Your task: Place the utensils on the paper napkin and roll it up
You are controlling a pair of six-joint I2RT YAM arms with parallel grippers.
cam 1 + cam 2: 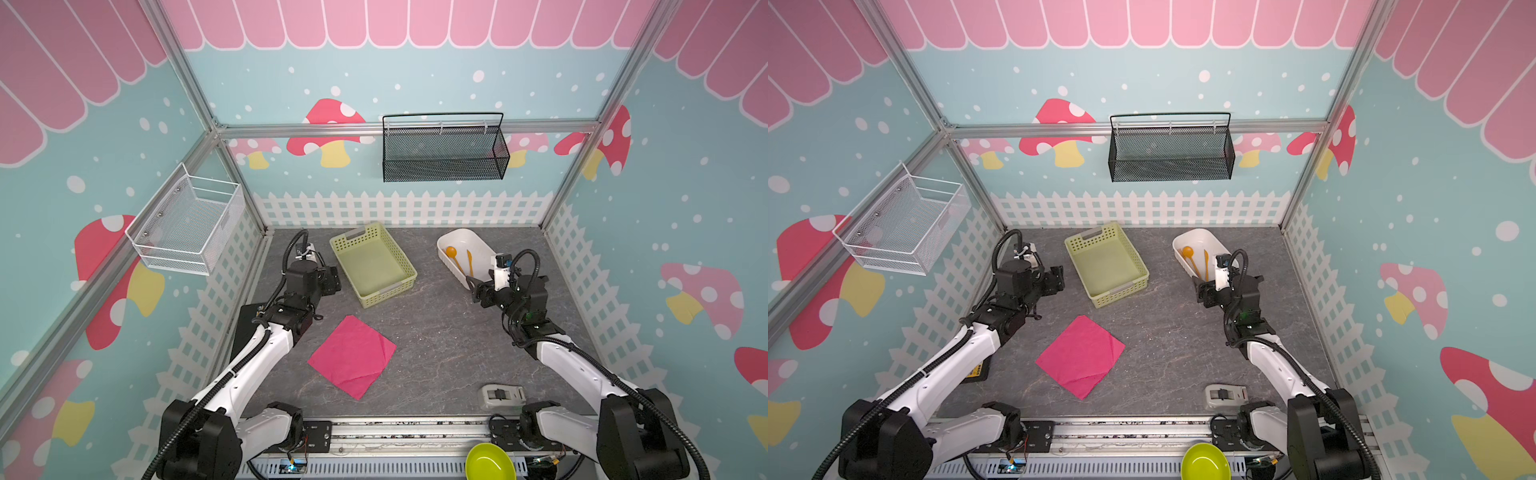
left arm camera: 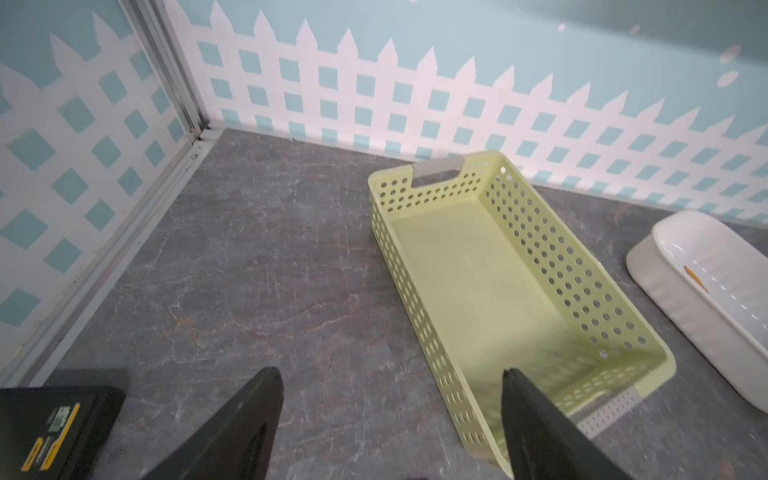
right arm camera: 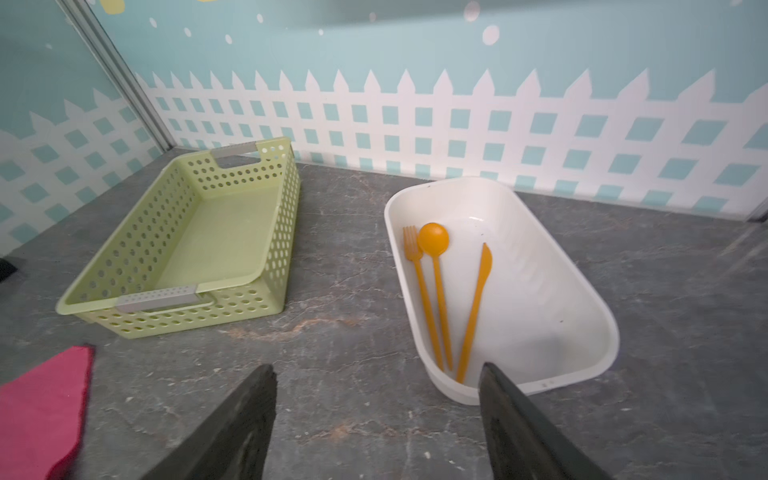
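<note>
Lime bowl (image 1: pixel 490 462) at the near edge; paper napkin (image 1: pixel 352 356) flat on the surface (image 1: pixel 436 353), well apart from the utensils (image 3: pixel 440 299), which lie side by side in the white tub (image 3: pixel 552 299) just beyond the right hand (image 3: pixel 377 366); left hand (image 2: pixel 390 372) and right hand both spread, gripping nothing.

Both top views look steeply down from high above the near edge of the table (image 1: pixel 436 332), facing the back wall (image 1: pixel 415 83) and taking in the whole tabletop. Each wrist camera sits low and close over the table, facing that same wall — both share the green basket (image 2: pixel 561 270) and white tub (image 3: pixel 561 291); the right one also catches a corner of the paper napkin (image 3: pixel 41 407).
</note>
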